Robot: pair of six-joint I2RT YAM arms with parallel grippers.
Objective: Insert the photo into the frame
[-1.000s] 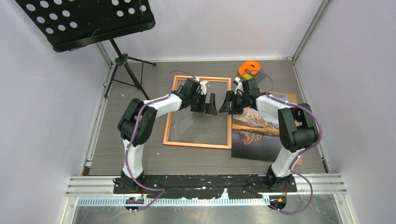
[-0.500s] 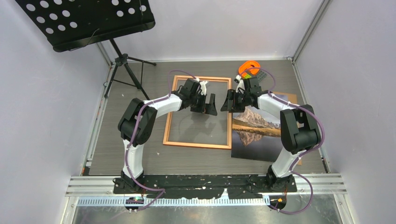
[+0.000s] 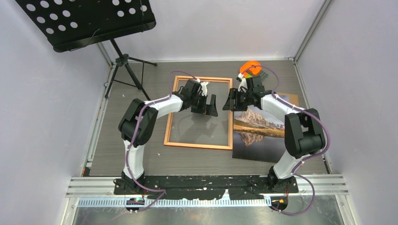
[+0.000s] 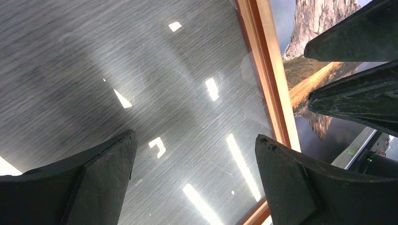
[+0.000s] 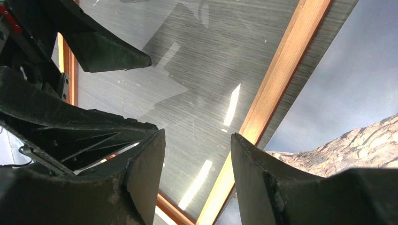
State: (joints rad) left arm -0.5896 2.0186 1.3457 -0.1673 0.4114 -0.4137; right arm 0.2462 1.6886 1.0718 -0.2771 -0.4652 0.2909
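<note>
The frame (image 3: 170, 112), a thin orange-brown wooden border around reflective glass, lies flat at the table's middle. Its right rail shows in the left wrist view (image 4: 267, 70) and the right wrist view (image 5: 277, 89). The photo (image 3: 256, 133), a rocky mountain mirrored in a lake, lies face up just right of the frame (image 4: 305, 42) (image 5: 347, 93). My left gripper (image 3: 210, 105) (image 4: 195, 140) hovers open over the glass, holding nothing. Facing it over the frame's right rail, my right gripper (image 3: 230, 101) (image 5: 197, 136) is open too, with only glass and rail seen between its fingers.
A brown backing board (image 3: 293, 98) peeks out under the photo's far right corner. An orange object (image 3: 250, 68) sits behind the right gripper. A black perforated music stand (image 3: 84, 21) on a tripod (image 3: 124, 61) stands at the back left. Walls close in on both sides.
The right arm's elbow has swung right and its gripper has edged slightly back and right. The left arm, frame and photo have not moved.
</note>
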